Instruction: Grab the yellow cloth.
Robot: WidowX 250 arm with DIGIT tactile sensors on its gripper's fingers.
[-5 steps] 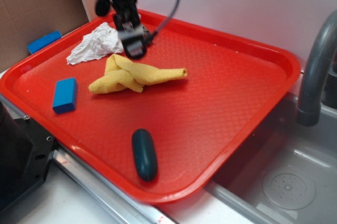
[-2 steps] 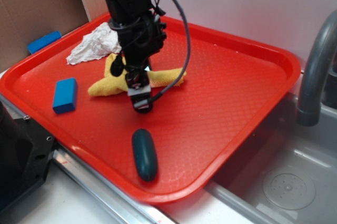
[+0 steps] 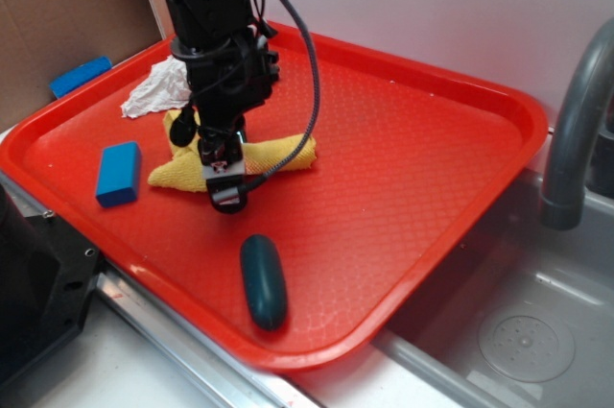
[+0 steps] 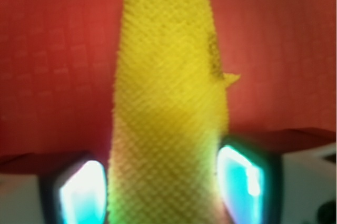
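The yellow cloth [image 3: 284,154] lies bunched and elongated on the red tray [image 3: 413,168], left of the middle. My gripper [image 3: 227,197] is down on the cloth's near side, and the arm hides its middle. In the wrist view the yellow cloth [image 4: 168,76] runs as a band straight between my fingers [image 4: 81,192]. My gripper [image 4: 166,195] is open and straddles the cloth. Both pads stand at or against its edges, and the band shows no squeezing.
A white wrinkly rag [image 3: 153,91] lies just behind the cloth at the tray's back left. A blue block [image 3: 117,174] sits to the left. A dark teal oblong object [image 3: 263,280] lies near the front rim. A sink and a grey faucet [image 3: 576,120] stand on the right.
My gripper came from above the rag forward and down onto the cloth. Since 0.4 s ago it has shifted a little left, and the cloth has slid left with it.
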